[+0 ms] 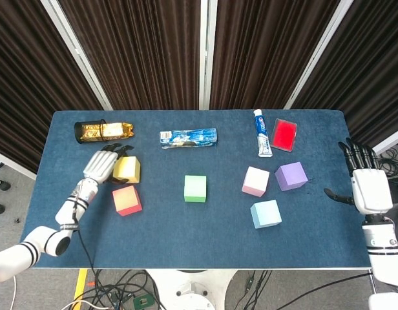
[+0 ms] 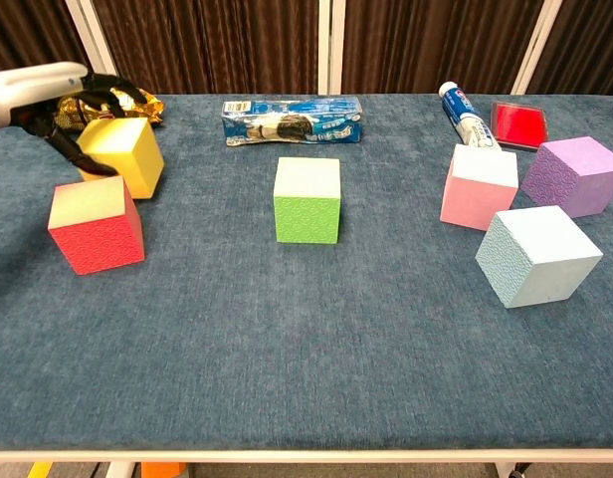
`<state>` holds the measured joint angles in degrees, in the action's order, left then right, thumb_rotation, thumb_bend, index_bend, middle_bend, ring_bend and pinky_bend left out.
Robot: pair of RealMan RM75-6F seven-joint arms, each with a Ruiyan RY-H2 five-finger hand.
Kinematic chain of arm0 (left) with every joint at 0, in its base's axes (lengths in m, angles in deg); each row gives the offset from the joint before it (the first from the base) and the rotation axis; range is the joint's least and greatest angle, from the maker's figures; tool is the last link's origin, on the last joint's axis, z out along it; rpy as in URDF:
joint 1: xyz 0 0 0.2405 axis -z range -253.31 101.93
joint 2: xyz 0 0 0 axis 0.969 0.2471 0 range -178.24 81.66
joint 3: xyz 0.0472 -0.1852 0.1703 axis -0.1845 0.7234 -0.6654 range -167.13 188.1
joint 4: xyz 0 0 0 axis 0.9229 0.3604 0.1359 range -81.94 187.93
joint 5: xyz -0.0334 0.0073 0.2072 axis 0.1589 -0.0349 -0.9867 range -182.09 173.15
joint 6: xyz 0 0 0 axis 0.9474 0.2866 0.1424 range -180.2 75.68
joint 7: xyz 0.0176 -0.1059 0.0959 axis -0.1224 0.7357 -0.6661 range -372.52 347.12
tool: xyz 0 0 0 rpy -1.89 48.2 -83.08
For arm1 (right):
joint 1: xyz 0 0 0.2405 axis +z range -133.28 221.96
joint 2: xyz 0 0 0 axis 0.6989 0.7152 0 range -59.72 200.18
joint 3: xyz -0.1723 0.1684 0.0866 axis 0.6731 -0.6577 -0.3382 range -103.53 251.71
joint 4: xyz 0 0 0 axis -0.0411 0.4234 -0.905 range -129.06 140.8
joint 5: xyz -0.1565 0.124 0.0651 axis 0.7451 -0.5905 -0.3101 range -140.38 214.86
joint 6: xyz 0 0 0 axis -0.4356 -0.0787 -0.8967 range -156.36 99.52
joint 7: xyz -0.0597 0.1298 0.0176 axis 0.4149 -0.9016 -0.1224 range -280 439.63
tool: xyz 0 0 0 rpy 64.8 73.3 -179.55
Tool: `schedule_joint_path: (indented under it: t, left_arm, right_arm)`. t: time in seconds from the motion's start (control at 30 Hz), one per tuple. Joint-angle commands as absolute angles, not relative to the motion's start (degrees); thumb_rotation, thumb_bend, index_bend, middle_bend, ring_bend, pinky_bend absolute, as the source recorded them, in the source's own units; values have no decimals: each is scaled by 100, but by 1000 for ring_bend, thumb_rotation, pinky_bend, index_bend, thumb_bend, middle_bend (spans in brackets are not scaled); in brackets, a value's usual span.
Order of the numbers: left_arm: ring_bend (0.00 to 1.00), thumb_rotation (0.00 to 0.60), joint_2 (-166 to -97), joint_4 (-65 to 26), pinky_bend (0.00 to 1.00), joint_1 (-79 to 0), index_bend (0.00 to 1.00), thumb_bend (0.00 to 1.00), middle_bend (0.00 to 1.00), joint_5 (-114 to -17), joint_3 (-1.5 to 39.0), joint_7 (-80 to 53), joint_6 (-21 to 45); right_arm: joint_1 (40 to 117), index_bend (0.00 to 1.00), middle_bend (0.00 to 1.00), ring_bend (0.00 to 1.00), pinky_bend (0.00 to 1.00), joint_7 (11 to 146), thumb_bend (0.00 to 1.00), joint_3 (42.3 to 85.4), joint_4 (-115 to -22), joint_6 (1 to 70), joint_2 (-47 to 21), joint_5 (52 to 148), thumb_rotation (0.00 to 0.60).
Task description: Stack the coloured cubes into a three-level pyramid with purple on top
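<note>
Along the far edge of the blue table (image 1: 186, 232) lie a gold snack packet (image 1: 103, 130), a blue biscuit pack (image 1: 188, 137), an upright-pointing toothpaste tube (image 1: 262, 133) and, just beside it, a flat red box (image 1: 284, 134). Dark curtains (image 1: 154, 51) hang behind.

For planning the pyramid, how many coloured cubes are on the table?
6: yellow cube in the left hand, red cube near it, green cube central, pink cube, purple cube and blue cube right. None seem hidden.

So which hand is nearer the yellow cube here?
Left. The left hand is wrapped on the yellow cube, gripping it. The right hand hovers open at the table's far right edge, past the purple cube.
</note>
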<state>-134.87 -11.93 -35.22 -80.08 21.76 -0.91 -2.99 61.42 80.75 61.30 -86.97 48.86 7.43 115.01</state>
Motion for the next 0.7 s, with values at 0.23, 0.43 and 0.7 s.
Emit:
schedule_joint_path:
  t: [0.23,0.43,0.7]
  left_arm:
    - [117,600,-12933,-3085,155,-3366,174,213,563,-7175,2533,-1584,-105]
    - [117,600,-13210,-3736,155,-3050,174,214,564,-6163,2552,-3027,50]
    - [117,600,-13817,-3721,155,-2975,174,214,572,-5708,2244,-3643,356]
  right_arm:
    - [6346,0,0,0,0,7896,0,5958,-8602,4707,873,11457,600]
    - [6355,0,0,0,0,7595,3,5999,-8367,4741,773,11557,600]
    - [6183,0,0,0,0,7207,2,6107,-8138,4903,774,11631,600]
